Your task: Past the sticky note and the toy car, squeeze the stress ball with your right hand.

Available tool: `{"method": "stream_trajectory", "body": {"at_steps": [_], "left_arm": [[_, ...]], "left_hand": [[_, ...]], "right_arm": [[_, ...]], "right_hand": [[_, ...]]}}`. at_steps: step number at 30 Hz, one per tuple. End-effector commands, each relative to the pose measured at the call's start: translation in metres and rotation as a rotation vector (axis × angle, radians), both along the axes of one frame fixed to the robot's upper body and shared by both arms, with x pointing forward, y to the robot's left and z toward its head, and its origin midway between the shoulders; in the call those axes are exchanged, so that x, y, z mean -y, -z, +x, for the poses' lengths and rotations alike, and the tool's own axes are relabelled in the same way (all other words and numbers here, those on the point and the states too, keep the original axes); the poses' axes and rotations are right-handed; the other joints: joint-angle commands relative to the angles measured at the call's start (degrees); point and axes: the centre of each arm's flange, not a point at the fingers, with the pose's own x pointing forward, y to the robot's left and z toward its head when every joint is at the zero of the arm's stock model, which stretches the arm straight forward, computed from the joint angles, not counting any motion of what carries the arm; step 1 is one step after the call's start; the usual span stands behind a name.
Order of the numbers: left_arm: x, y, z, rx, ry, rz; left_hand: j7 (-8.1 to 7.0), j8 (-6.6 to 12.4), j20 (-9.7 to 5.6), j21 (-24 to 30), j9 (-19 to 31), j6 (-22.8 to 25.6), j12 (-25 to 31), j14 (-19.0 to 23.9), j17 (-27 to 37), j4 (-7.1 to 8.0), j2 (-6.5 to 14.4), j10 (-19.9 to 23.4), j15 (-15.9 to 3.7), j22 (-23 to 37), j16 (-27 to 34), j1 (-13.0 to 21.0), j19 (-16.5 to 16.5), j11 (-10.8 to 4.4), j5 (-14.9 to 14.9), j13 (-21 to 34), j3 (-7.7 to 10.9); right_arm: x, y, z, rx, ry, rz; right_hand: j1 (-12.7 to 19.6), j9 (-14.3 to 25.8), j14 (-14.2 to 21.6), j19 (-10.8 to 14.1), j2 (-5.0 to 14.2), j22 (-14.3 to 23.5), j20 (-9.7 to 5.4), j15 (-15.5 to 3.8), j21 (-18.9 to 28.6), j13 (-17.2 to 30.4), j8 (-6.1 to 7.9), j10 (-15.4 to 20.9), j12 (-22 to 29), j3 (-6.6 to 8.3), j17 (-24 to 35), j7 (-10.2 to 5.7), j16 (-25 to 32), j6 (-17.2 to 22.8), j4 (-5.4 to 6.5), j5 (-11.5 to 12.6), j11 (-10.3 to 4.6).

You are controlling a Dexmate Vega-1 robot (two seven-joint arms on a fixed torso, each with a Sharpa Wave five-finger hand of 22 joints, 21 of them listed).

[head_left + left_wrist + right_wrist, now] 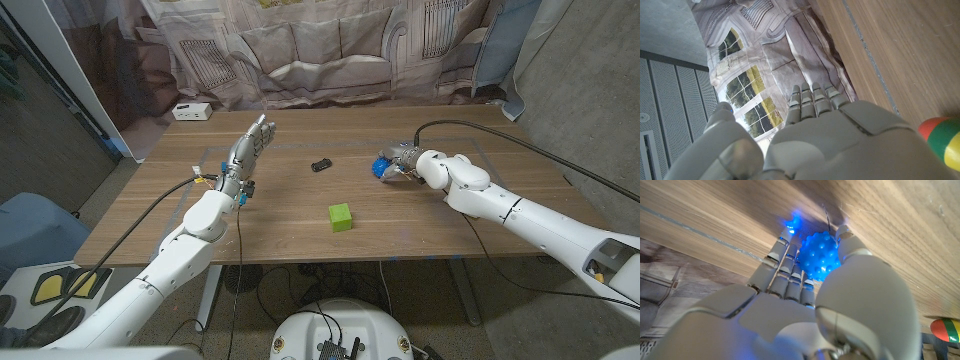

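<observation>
A blue spiky stress ball [381, 166] lies on the wooden table [300, 215] at the right of its middle, and my right hand [404, 161] wraps around it. In the right wrist view the ball [819, 255] glows blue between my fingers [785, 267] and thumb, pressed against the tabletop. A green sticky note block [340, 217] sits nearer the front edge, and a small black toy car [321, 165] stands left of the ball. My left hand [246, 150] is raised over the table's left side, fingers straight and close together, holding nothing; its back [840, 140] shows in the left wrist view.
A white box [191, 111] sits at the table's far left corner. A printed curtain [330, 45] hangs behind the table. Cables run along both arms. A red, green and yellow object [942, 140] shows at the left wrist view's edge.
</observation>
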Motion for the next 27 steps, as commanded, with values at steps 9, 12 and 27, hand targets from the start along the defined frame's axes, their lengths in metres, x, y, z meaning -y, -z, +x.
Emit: {"method": "stream_trajectory", "body": {"at_steps": [9,12,27], "left_arm": [[0.002,0.003,0.0,0.001,0.004,-0.012],[0.002,0.003,0.0,0.001,0.003,-0.014],[0.001,0.004,0.0,0.008,-0.001,-0.016]], "left_hand": [[-0.14,-0.13,0.12,-0.21,0.19,0.39,-0.05,0.58,0.11,-0.29,0.53,0.57,0.04,0.25,-0.08,-0.22,0.32,-0.27,-0.18,0.19,-0.05],[-0.17,-0.12,0.11,-0.23,0.19,0.46,-0.04,0.57,0.11,-0.3,0.56,0.64,0.02,0.25,-0.09,-0.23,0.32,-0.24,-0.18,0.19,-0.06],[-0.17,-0.12,0.09,-0.29,0.2,0.58,-0.09,0.64,0.11,-0.36,0.61,0.64,-0.02,0.25,-0.08,-0.26,0.33,-0.19,-0.18,0.2,-0.09]], "right_arm": [[0.005,-0.001,-0.005,0.003,-0.017,0.079],[0.007,-0.001,-0.006,0.001,-0.024,0.101],[0.017,-0.009,-0.024,0.055,-0.017,0.185]], "right_hand": [[2.75,0.29,5.33,5.63,1.09,0.38,-0.97,-2.66,1.71,0.3,1.19,5.49,1.26,-0.69,1.7,-0.36,3.13,5.28,0.37,-0.38,0.32],[3.62,0.36,6.19,7.14,1.45,0.36,-1.17,-2.55,2.15,0.34,1.28,6.27,1.35,-0.68,1.97,-0.08,3.6,6.07,0.23,-0.46,0.44],[4.09,0.5,6.4,7.77,2.15,0.27,-0.84,-1.73,2.01,0.43,0.91,6.7,1.13,-1.21,2.63,1.05,3.92,6.55,0.78,-0.8,1.07]]}}
